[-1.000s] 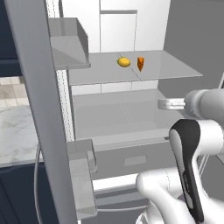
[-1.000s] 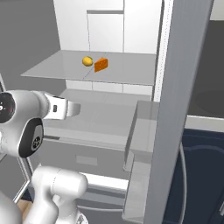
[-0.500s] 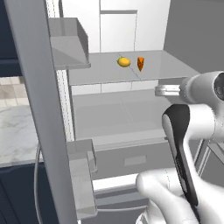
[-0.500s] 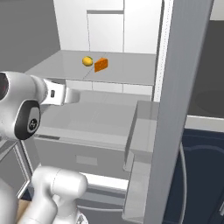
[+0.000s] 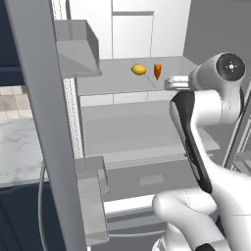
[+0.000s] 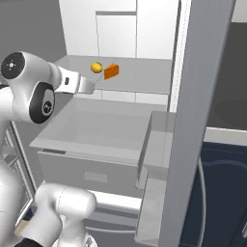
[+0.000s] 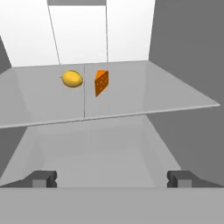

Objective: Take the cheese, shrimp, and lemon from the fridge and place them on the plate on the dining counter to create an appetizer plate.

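Observation:
The fridge stands open before me. On its upper grey shelf a yellow lemon lies just left of the orange cheese wedge; both also show as lemon, cheese and lemon, cheese. My gripper is open with nothing between its fingers, level with the shelf's front edge and short of both items. It reaches in from the right and from the left. The shrimp, the plate and the dining counter are out of view.
Below the upper shelf lies a wider grey shelf over a grey drawer. The open doors carry grey bins that jut out on either side. A marble worktop lies far left.
The arm has risen. The gripper moved up from the lower shelf's height to the level of the upper shelf, still open.

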### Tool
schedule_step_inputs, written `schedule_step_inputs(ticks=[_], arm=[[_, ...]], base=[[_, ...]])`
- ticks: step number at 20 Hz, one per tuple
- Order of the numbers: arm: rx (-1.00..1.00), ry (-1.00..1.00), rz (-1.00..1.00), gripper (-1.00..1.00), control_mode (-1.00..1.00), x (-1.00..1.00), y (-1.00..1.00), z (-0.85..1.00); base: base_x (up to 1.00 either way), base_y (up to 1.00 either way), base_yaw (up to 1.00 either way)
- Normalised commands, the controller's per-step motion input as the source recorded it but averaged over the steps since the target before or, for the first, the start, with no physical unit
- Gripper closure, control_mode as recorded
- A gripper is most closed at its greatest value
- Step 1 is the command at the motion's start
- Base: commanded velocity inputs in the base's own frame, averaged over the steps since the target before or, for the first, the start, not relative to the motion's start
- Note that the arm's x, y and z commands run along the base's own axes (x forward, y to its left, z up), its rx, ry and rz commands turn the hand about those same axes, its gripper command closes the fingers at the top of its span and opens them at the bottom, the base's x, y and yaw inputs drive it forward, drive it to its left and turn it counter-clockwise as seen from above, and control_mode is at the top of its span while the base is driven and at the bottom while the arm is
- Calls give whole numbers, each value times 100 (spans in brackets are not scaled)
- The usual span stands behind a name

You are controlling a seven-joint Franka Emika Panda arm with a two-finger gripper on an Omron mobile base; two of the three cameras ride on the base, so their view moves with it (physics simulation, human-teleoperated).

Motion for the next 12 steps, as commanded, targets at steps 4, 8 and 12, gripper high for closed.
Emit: schedule_step_inputs(ticks=[4, 8, 12], arm=[[-2, 1, -2, -100, -100, 39, 0, 0], [-4, 0, -1, -100, -100, 65, 0, -2], [0, 1, 0, -100, -100, 74, -4, 0]], base=[[0, 0, 0], [0, 0, 0], [0, 0, 0]])
